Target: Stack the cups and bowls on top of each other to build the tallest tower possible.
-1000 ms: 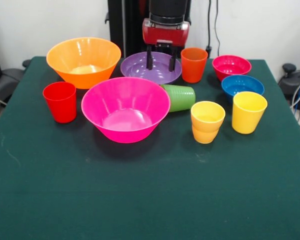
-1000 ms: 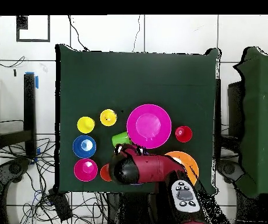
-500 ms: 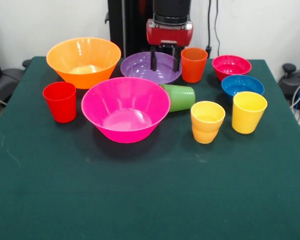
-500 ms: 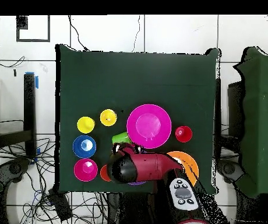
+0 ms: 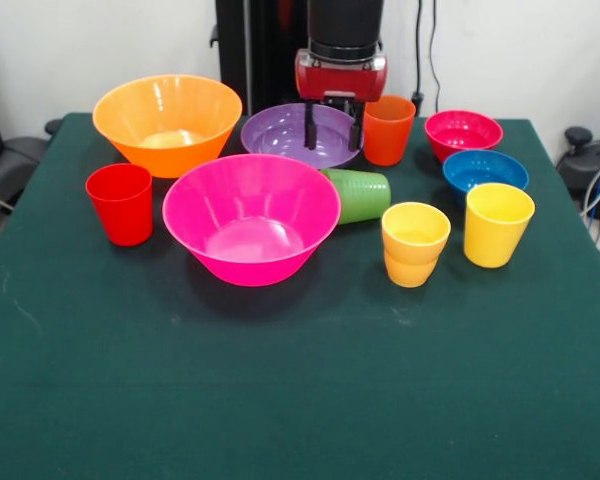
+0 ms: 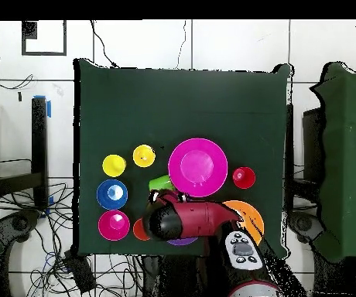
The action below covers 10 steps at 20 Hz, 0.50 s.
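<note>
Fingers of my gripper [image 5: 334,127] hang spread and empty above the green cup, in front of the purple bowl [image 5: 285,133], which the front view shows plainly. From overhead my arm [image 6: 190,220] hides that bowl almost entirely. Orange cup [image 5: 388,129] stands just beside it; green cup [image 5: 359,195] lies tipped near the hot pink bowl [image 5: 251,218].

**Two cameras, one table**

The front view looks across the green table [image 5: 300,400] toward the robot from nearby; the overhead view looks straight down from farther off (turned half round). Both share the tabletop.
</note>
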Available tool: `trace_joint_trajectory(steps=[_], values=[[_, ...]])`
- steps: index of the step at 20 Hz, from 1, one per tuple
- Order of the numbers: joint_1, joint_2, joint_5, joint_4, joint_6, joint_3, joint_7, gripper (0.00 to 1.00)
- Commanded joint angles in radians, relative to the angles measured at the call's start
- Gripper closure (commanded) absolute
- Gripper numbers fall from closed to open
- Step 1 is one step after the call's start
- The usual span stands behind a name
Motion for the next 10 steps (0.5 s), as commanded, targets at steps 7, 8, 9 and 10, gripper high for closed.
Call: trace_joint_trajectory(steps=[7, 8, 9, 10], values=[[-0.11, 0.06, -0.068, -0.123, 0.148, 0.194, -0.104, 0.0], [-0.119, 0.057, -0.072, -0.125, 0.154, 0.201, -0.111, 0.0], [-0.137, 0.051, -0.074, -0.129, 0.178, 0.217, -0.132, 0.0], [-0.148, 0.047, -0.076, -0.129, 0.191, 0.227, -0.14, 0.0]])
